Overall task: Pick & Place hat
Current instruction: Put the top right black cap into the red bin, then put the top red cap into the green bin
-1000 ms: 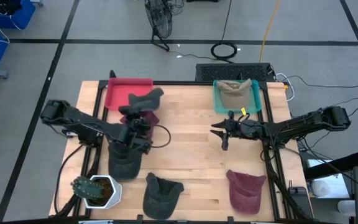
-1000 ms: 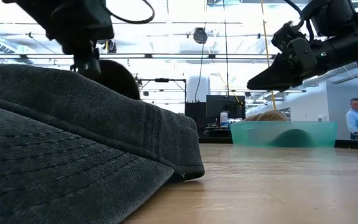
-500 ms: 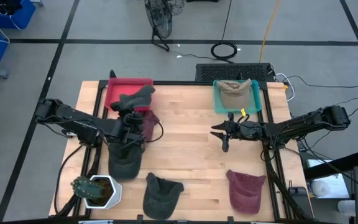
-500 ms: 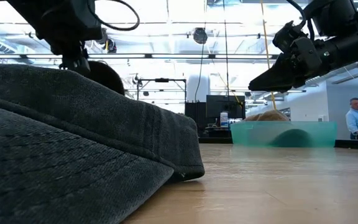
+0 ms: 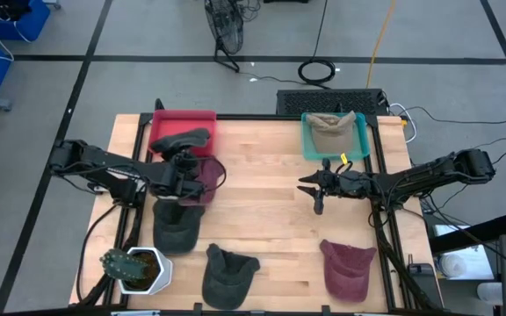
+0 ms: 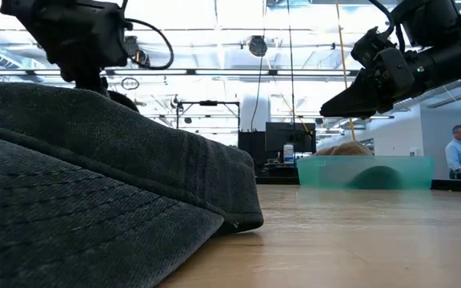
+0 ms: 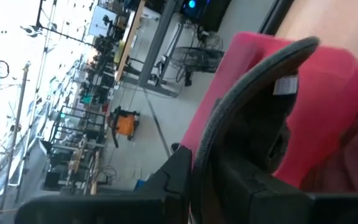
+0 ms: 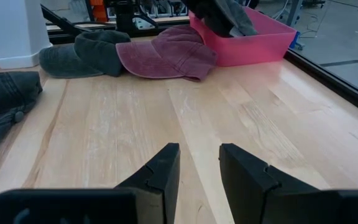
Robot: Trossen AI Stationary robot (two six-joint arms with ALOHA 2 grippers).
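A dark grey hat (image 5: 183,140) hangs over the red bin (image 5: 202,120) at the table's far left, with my left gripper (image 5: 183,158) shut on it. In the left wrist view the hat's curved edge (image 7: 247,87) arcs in front of the red bin (image 7: 328,81). A maroon hat (image 5: 207,172) lies flat on the table beside that bin. My right gripper (image 5: 311,186) hovers open above the table's middle right, with nothing between its fingers (image 8: 160,168). My left gripper pinches the hat's curved edge (image 7: 199,163) between its two fingers. The fingers come nearly level from the table's left side and point toward the far edge. The hat sticks out beyond them, lifted over the red bin; whether it touches the bin I cannot tell.
A teal bin (image 5: 360,140) holding a tan hat (image 5: 330,130) stands at the far right. Two dark hats (image 5: 176,226) (image 5: 228,270), a maroon hat (image 5: 350,268) and a potted plant (image 5: 134,268) lie along the near side. A person (image 6: 458,152) stands beyond the table.
My left gripper has carried the dark grey hat toward the table's left edge, further over the red bin. The wrist has turned, and the hat has swung round with it. The hat stays lifted.
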